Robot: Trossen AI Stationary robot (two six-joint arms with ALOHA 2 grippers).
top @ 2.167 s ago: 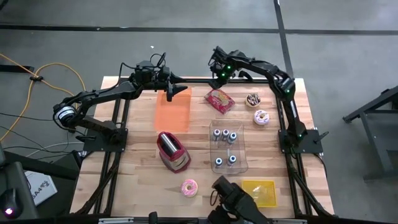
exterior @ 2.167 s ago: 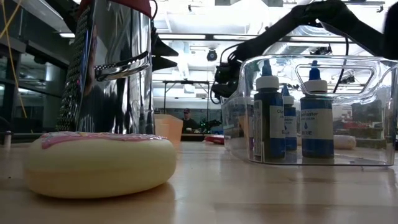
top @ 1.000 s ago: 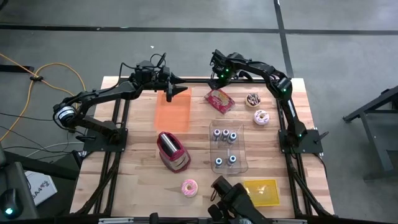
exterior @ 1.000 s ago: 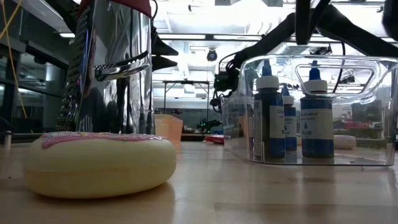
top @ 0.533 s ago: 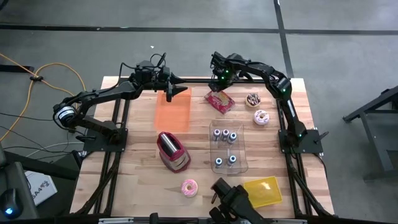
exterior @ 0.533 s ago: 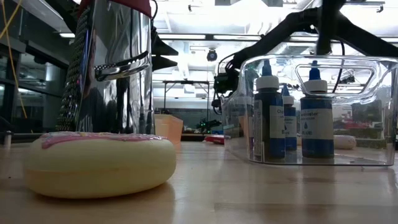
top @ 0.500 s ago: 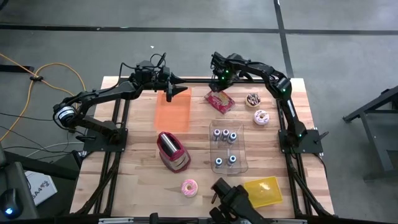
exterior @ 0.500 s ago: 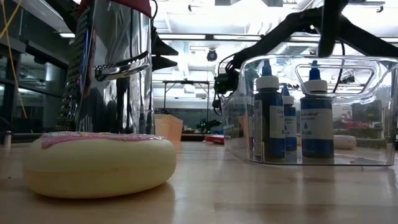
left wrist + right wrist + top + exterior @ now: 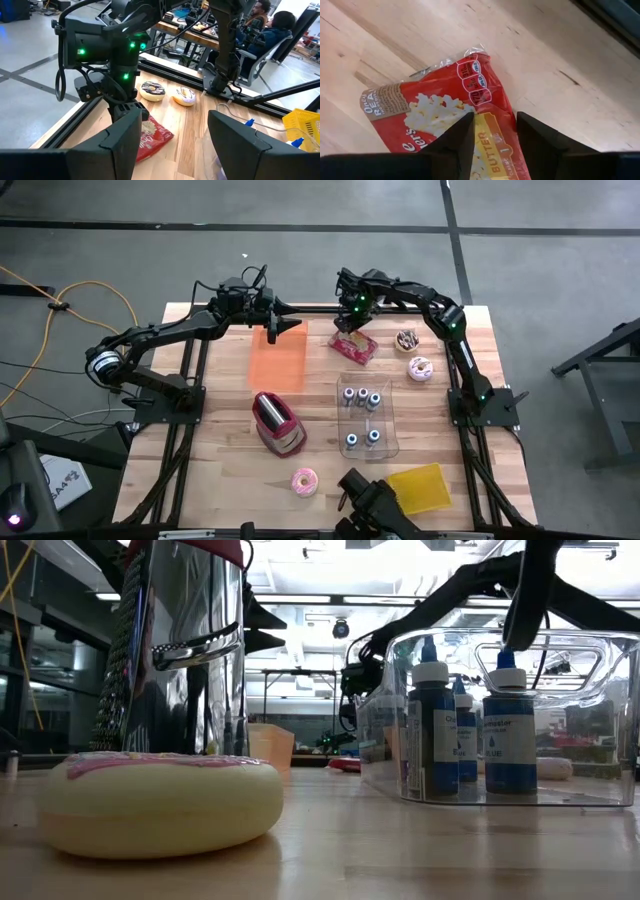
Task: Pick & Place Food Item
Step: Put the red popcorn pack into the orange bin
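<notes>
A red popcorn bag (image 9: 356, 344) lies flat on the table's far middle and also shows in the right wrist view (image 9: 445, 112). My right gripper (image 9: 346, 326) is open and points down over the bag's far-left end, with one finger over the bag and the other at its edge. The left wrist view shows that gripper (image 9: 129, 107) standing just above the bag (image 9: 152, 137). My left gripper (image 9: 286, 326) is open (image 9: 172, 150) and hovers over the far end of a flat orange tray (image 9: 277, 360). My right gripper comes at the bag's far-left end (image 9: 485, 125) from above, pointing down, one of its open fingers (image 9: 455, 142) over the bag and the other at its edge. The bag lies flat on the table. Whether the fingers touch it I cannot tell.
A chocolate donut (image 9: 407, 339) and a white-pink donut (image 9: 421, 368) lie right of the bag. A clear bin of bottles (image 9: 366, 417) and a red-topped grater (image 9: 278, 423) stand mid-table. A pink donut (image 9: 304, 481) and a yellow basket (image 9: 420, 485) sit near the near edge.
My right gripper has come down and a little toward the near edge, above the popcorn bag's far-left end. The yellow basket at the near edge has turned a little. The left arm has kept still.
</notes>
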